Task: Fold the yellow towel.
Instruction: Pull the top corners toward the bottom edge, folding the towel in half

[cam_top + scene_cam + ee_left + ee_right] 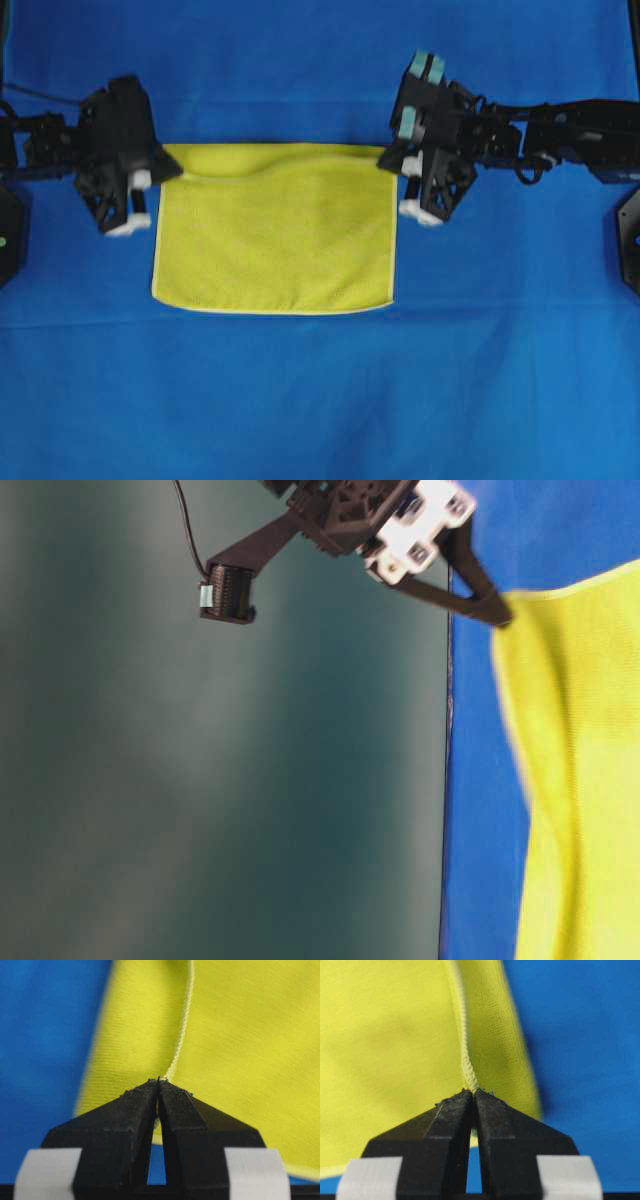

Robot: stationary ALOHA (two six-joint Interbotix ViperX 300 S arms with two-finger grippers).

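Yellow towel [275, 235]: lies on the large blue cloth [320, 400], centred between both arms, its upper layer lifted at the two top corners (pale hem sagging between them). Left gripper [158, 1082]: jaws pressed together, pinching the towel's hem at the top-left corner. Right gripper [472, 1092]: jaws likewise closed, pinching the hem at the top-right corner.

The yellow towel [275, 240], a yellow-green microfibre cloth with a pale stitched hem, is seen doubled over on the blue cloth [320, 400], its upper layer's two top corners lifted and its lower edge laid flat.
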